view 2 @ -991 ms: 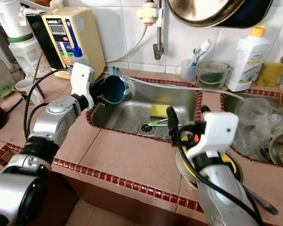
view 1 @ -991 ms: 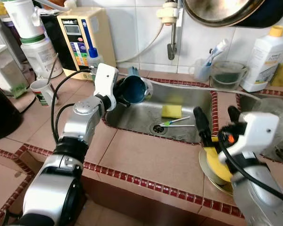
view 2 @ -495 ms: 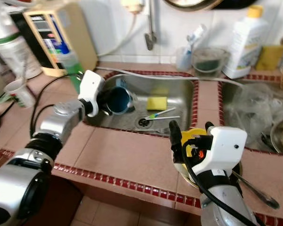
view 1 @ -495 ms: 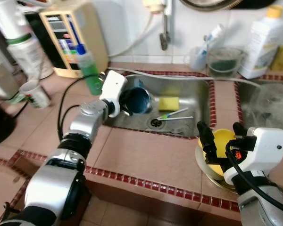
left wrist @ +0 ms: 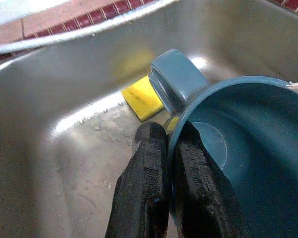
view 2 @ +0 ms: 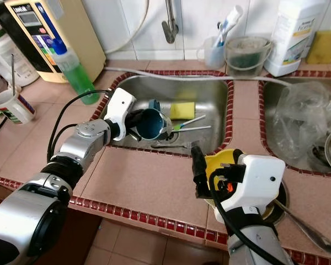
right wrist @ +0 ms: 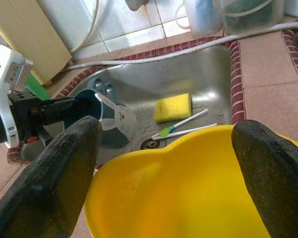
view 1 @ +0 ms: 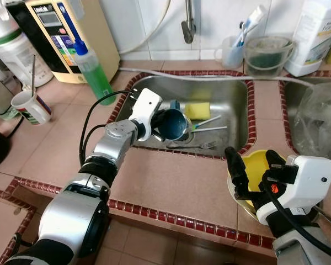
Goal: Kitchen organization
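Two grippers: left gripper (left wrist: 164, 163) clamped on blue mug (view 1: 171, 123) over sink (view 1: 237, 94), right gripper (right wrist: 161, 173) spread around yellow bowl (right wrist: 188, 198).

I can't read any text for certain from here. The cream appliance (view 1: 60, 33) beside the green bottle (view 1: 92, 69) has a small brand word above its display, and the white bottle (view 2: 298, 33) bears lettering, both too blurred.

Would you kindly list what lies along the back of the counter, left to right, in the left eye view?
Green bottle → tap → toothbrush cup → green tub → white bottle.
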{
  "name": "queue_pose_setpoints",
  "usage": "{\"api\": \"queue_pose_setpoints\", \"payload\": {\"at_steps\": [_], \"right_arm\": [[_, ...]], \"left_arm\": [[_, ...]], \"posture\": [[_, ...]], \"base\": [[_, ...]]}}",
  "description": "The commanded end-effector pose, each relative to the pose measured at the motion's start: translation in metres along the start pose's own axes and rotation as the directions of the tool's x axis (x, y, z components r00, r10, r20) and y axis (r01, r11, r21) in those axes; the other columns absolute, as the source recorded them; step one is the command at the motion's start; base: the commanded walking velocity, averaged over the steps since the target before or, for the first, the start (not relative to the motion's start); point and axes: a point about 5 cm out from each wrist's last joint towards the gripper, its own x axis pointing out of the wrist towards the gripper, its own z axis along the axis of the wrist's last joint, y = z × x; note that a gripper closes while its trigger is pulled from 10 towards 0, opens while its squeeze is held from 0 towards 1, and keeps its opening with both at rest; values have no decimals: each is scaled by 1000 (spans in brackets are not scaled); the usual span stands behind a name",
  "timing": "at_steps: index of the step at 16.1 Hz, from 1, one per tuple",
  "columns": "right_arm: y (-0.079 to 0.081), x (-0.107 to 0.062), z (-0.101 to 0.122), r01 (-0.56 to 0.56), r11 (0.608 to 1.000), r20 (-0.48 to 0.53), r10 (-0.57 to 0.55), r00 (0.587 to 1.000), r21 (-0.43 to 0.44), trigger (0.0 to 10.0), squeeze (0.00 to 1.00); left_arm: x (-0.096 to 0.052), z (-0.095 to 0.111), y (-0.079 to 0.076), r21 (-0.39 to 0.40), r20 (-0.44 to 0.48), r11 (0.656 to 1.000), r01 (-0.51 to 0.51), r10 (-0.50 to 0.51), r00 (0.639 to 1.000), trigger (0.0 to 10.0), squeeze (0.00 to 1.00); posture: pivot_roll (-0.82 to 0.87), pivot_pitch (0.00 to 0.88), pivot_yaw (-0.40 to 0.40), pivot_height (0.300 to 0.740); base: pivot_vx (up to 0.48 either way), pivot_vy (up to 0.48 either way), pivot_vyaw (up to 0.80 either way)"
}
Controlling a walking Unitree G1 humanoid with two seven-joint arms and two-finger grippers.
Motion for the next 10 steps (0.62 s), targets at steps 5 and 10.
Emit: {"api": "queue_pose_setpoints", "payload": {"at_steps": [5,10], "right_arm": [[6,-4,0,-34,999,-12,34,999,20,10000,0],[6,-2,1,-39,999,-7,39,999,22,10000,0]], "left_arm": [[-2,-4,4,7,-35,1000,13,-13,999,10000,1000],[-2,-1,6,5,-26,1000,16,-16,1000,10000,1000]], "posture": [[-337,175,226,740],[-335,163,226,740]], "base": [[0,0,0],[0,0,0]]}}
